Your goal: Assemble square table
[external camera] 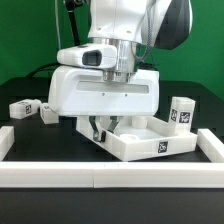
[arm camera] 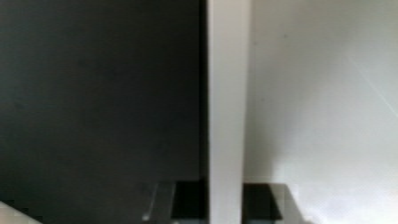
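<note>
Exterior view: my claw (external camera: 101,126) stood lowered into the square table top (external camera: 135,150), at the side toward the exterior view's left; my wrist housing hid most of the far wall
Claw: jaws drawn almost fully together and clamped across the top's raised rim (arm camera: 228,100); in the wrist view that white rim ran straight between my two dark fingertips (arm camera: 187,200)
Location of top: on the black table (external camera: 30,135), near its middle, inside the white border rails (external camera: 100,172); whether it sat flat or had one edge lifted I could not tell
Legs: one leg (external camera: 20,108) and another leg (external camera: 47,112) lay well apart from the top on the exterior view's left; a third leg (external camera: 181,112) stood upright in the top's corner on the exterior view's right; that one was already fitted
Look of top: white plastic, square, shallow like a tray, low wall all round, one black-and-white tag (external camera: 163,148) on the near wall
Handling, my judgement: light and stiff, a hard moulded piece unlikely to bend or break; the smooth faces looked slippery under my pads
Where to hold, my judgement: the thin rim was the only purchase, best taken at the middle of a side with pads flat on both faces; held off-centre the tray would want to swing
</note>
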